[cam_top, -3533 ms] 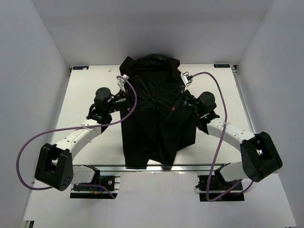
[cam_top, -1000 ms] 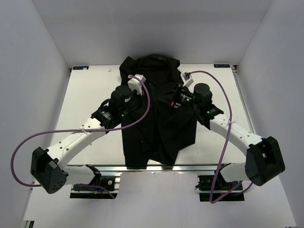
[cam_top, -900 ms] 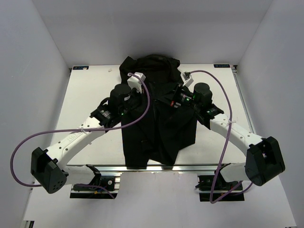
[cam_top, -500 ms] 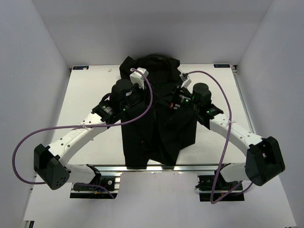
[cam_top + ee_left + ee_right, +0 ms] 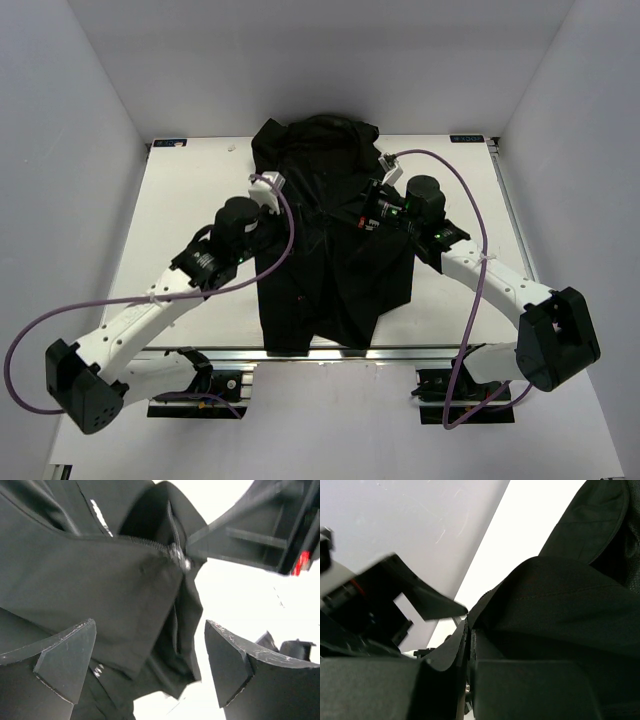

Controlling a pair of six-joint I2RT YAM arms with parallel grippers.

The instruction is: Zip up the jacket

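Note:
The black jacket lies on the table, collar at the far side. In the left wrist view the jacket shows a lifted front edge with zipper teeth and a metal slider. My left gripper is open and empty, a short way back from the slider; in the top view the left gripper hovers over the jacket's left chest. My right gripper is shut on the jacket's front edge and holds it raised. It shows at mid chest in the top view and beside the slider in the left wrist view.
The white table is bare to the left and right of the jacket. White walls close in the back and both sides. A metal rail runs along the near edge. Purple cables loop from each wrist.
My left arm has pulled back toward the near left, away from the jacket's upper chest, with its gripper open. My right gripper has stayed at mid chest, still holding the fabric.

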